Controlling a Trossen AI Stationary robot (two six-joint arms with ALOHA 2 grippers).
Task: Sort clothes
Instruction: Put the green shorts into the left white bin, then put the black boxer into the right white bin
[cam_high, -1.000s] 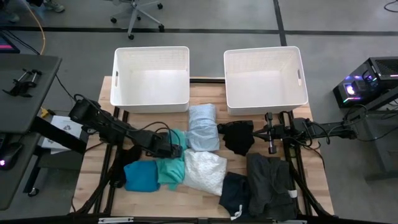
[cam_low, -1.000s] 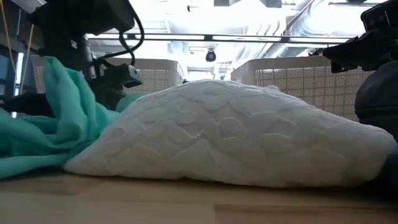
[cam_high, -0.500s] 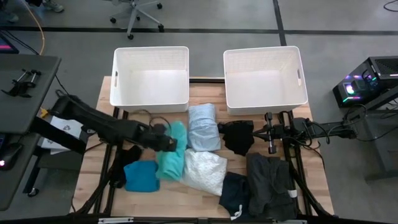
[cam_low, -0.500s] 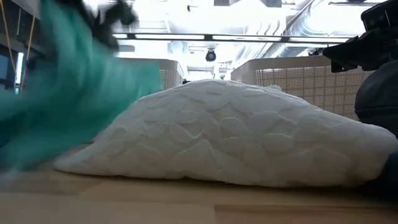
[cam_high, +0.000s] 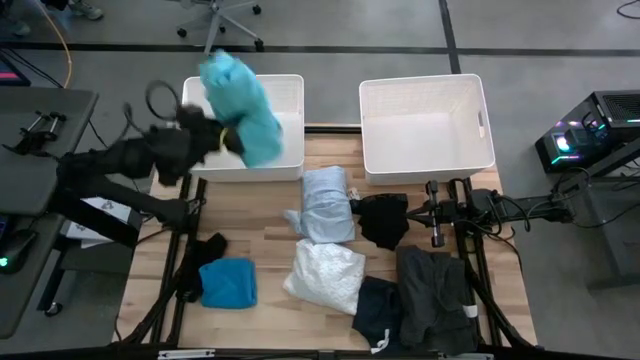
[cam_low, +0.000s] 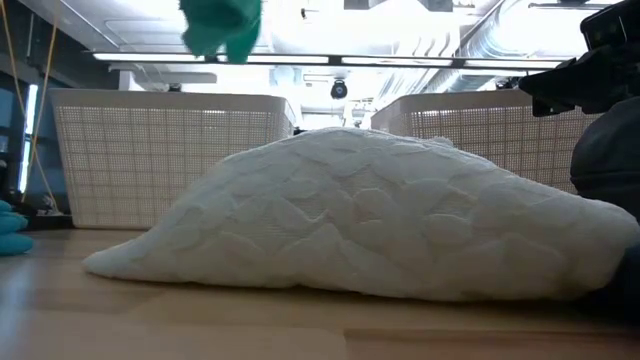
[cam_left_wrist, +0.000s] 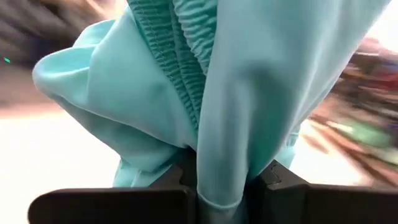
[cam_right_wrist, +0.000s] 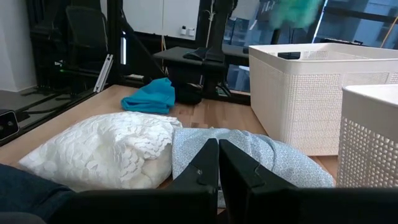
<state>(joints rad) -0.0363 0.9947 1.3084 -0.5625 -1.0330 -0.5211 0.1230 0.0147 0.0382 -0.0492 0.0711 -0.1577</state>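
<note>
Two baskets stand at the table's far edge. Nearest, the white top (cam_high: 328, 277), blue shirt (cam_high: 228, 283) and dark clothes (cam_high: 432, 300) lie on the wood. The right gripper (cam_high: 437, 240), fingers pressed together, rests beside a black garment (cam_high: 383, 220). Farther off, the left gripper (cam_high: 222, 139) clamps the teal garment (cam_high: 240, 105), aloft over the left basket (cam_high: 196, 160).

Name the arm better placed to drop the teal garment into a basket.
Left. The left gripper is shut on the teal garment, above the left basket. The right gripper is shut, low over the table.
</note>
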